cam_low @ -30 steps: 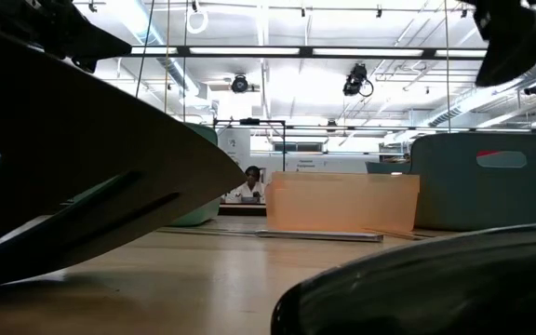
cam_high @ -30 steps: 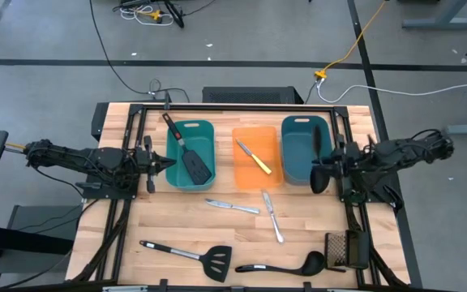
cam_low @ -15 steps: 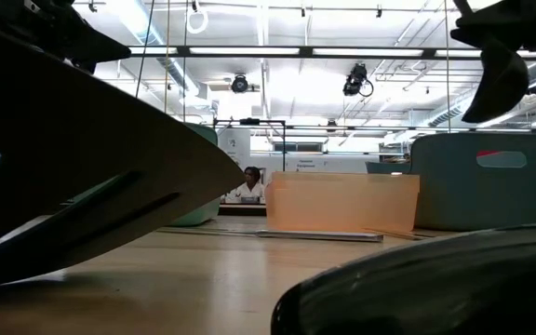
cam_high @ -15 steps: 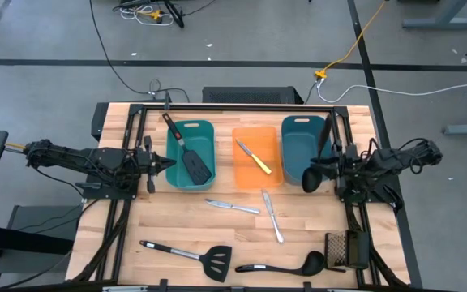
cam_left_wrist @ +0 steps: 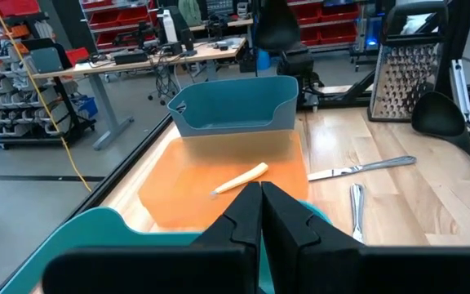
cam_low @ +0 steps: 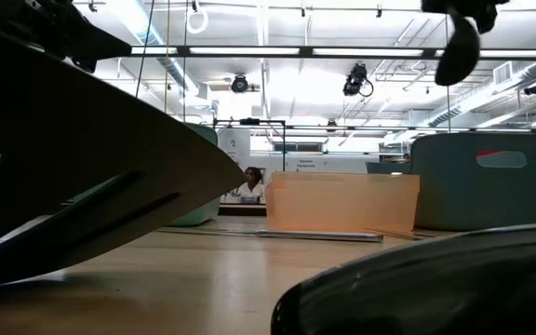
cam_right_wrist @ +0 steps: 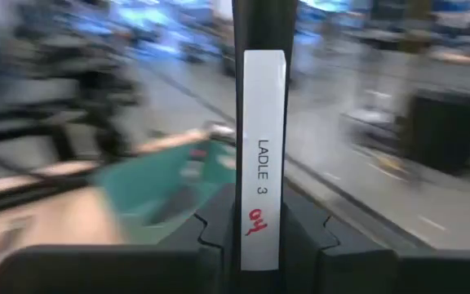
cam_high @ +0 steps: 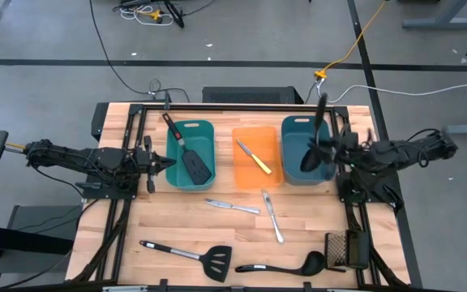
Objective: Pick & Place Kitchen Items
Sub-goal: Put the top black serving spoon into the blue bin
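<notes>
Wooden table (cam_high: 177, 223) holds three bins in a row. Right gripper (cam_high: 336, 152) squeezes a black ladle (cam_high: 312, 144) by its handle, with the scoop hanging over the right teal bin (cam_high: 297, 154). Left gripper (cam_high: 165, 161) is closed tight with nothing in it, beside the left teal bin (cam_high: 205, 130), where a black spatula (cam_high: 186, 152) lies. A yellow-handled knife (cam_high: 254, 156) lies in the orange bin (cam_high: 246, 174)

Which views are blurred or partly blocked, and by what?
Right wrist view: background smeared by motion, only the labelled ladle handle sharp. Low view: dark out-of-focus shapes block the left and lower right. High view: sharp, evenly lit.
</notes>
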Robot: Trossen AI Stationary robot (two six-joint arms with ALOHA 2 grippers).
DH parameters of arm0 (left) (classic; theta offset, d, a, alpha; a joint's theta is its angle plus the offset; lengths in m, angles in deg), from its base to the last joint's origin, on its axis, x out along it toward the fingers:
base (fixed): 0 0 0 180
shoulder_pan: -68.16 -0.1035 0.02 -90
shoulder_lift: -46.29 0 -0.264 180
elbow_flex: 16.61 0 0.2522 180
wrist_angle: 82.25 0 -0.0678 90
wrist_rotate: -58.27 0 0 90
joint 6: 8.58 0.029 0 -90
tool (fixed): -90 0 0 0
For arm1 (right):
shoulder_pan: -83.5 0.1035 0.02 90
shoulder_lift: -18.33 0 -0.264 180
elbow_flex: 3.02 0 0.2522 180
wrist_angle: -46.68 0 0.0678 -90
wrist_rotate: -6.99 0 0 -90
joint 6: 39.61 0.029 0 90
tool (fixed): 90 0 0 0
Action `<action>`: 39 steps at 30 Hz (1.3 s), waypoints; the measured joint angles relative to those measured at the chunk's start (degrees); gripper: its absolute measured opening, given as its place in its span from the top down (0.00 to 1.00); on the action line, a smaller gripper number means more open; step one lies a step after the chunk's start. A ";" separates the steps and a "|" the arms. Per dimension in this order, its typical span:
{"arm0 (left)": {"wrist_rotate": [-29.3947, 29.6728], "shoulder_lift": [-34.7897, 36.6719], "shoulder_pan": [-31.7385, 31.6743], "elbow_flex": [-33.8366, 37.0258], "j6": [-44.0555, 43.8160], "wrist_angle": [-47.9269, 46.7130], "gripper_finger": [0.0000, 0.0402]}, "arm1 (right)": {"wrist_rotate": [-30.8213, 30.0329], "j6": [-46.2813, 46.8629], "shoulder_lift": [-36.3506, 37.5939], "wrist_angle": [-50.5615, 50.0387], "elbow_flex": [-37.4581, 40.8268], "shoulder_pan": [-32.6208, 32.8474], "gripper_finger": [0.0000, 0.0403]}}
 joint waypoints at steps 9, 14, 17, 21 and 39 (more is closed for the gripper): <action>0.00 0.00 -0.02 0.00 -0.44 -0.07 0.96 | -1.88 22.54 -15.42 -29.30 -10.14 -14.19 0.83; -0.02 0.00 0.00 0.00 -0.44 -0.09 0.96 | -1.73 20.82 -17.60 -29.15 -7.12 -18.04 0.83; -0.02 0.00 0.00 0.00 -0.44 -0.24 0.96 | 0.66 20.33 -17.64 -25.27 -3.65 -19.06 0.83; -0.02 0.00 -0.01 0.00 -0.24 -0.60 0.96 | 3.60 23.88 -17.64 -22.49 1.09 -20.67 0.83; -0.02 0.00 -0.02 0.00 0.19 -0.74 0.96 | 12.59 23.22 -18.86 -16.45 10.78 -28.29 0.83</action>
